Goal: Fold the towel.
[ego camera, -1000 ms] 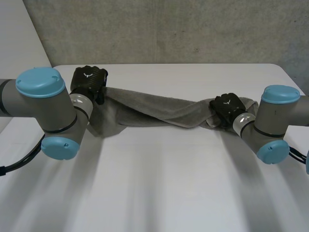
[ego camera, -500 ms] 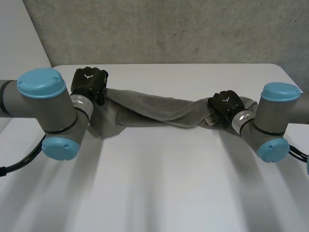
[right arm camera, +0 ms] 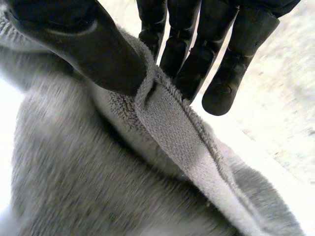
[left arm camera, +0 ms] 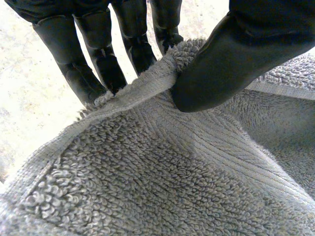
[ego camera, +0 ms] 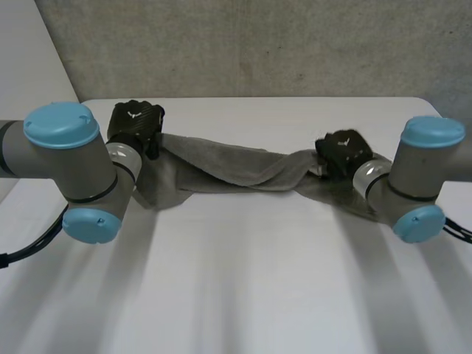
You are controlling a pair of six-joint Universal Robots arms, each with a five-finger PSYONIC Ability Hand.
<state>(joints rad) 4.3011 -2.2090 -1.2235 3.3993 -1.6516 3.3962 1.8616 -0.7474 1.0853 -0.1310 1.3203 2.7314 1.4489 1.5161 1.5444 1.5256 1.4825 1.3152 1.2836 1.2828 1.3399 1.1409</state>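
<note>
A grey towel (ego camera: 221, 168) stretches twisted and bunched across the far half of the white table (ego camera: 243, 280), strung between my two hands. My left hand (ego camera: 136, 125) grips the towel's left end; in the left wrist view its thumb (left arm camera: 231, 54) presses the towel's hem (left arm camera: 142, 86) against the fingers (left arm camera: 98, 59). My right hand (ego camera: 342, 153) holds the right end; in the right wrist view its thumb (right arm camera: 83, 44) pinches the towel's edge (right arm camera: 172, 123) against the fingers (right arm camera: 197, 54). The towel (right arm camera: 98, 182) hangs below that grip.
A grey concrete wall (ego camera: 258, 44) rises behind the table's far edge. My two arms reach in from both sides, with blue-capped joints (ego camera: 60, 125) (ego camera: 434, 133) near the table's side edges. Bare tabletop lies in front of the towel.
My right hand has closed on the towel's right end and lifted it slightly toward the far side. The left hand has stayed put with its grip.
</note>
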